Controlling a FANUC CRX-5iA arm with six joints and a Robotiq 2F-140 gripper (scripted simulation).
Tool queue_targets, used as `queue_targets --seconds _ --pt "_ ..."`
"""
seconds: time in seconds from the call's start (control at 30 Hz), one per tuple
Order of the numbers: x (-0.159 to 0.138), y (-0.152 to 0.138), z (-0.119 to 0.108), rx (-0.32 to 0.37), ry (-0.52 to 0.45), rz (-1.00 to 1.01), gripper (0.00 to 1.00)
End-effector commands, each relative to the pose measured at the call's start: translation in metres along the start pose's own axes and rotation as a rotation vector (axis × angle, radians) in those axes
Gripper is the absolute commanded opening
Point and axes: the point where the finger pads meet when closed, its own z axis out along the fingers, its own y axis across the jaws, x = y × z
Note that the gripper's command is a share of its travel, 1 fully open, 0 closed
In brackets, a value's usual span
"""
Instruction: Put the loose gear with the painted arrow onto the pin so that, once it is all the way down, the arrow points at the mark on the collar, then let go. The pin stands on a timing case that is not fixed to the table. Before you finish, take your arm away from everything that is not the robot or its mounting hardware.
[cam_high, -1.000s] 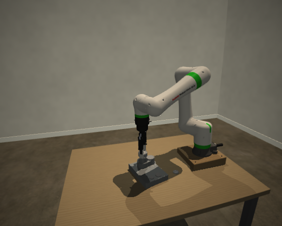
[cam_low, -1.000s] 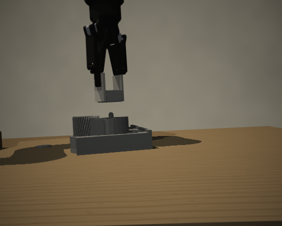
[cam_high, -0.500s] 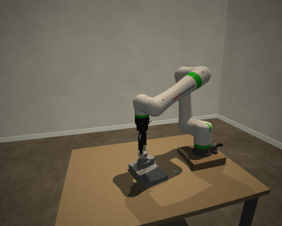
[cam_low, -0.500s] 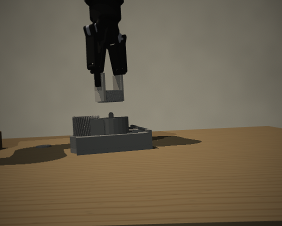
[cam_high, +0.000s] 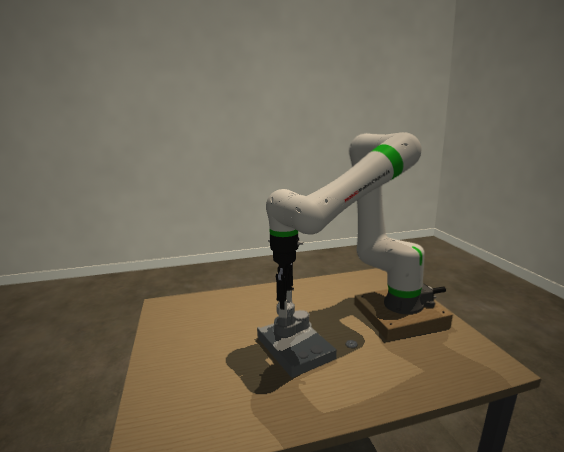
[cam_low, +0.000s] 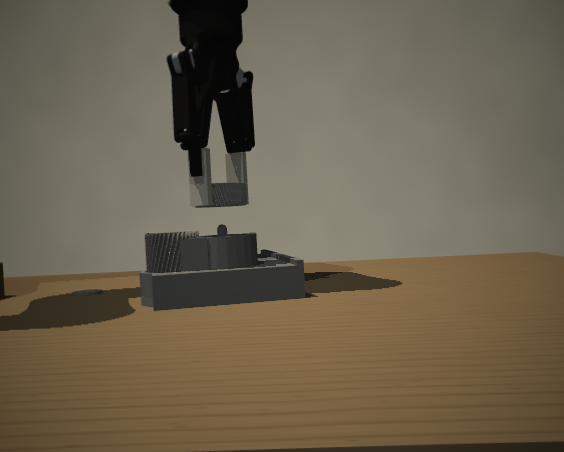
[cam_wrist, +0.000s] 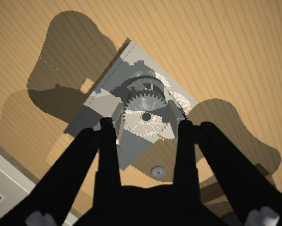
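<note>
Gear (cam_low: 227, 194) in end effector (cam_low: 219, 192), above pin (cam_low: 222, 230)

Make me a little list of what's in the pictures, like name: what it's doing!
gripper: shut on the gear, pointing straight down
gear: held in the air above the pin, not touching it
pin: upright, its tip bare
case: grey block resting on the table
second gear: toothed, already sitting on the case beside the pin
table: wooden, carrying the case
small round disc: lying on the table between the case and the arm's base
arrow on gear: cannot make out

Tool (cam_high: 283, 306) — above timing case (cam_high: 300, 355)
</note>
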Motion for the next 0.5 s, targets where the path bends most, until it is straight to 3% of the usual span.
queue_targets --seconds 0.0,0.47 --pt "0.000 0.000 0.004 0.000 0.000 0.000 0.00" --pt "0.000 0.000 0.020 0.000 0.000 0.000 0.00"
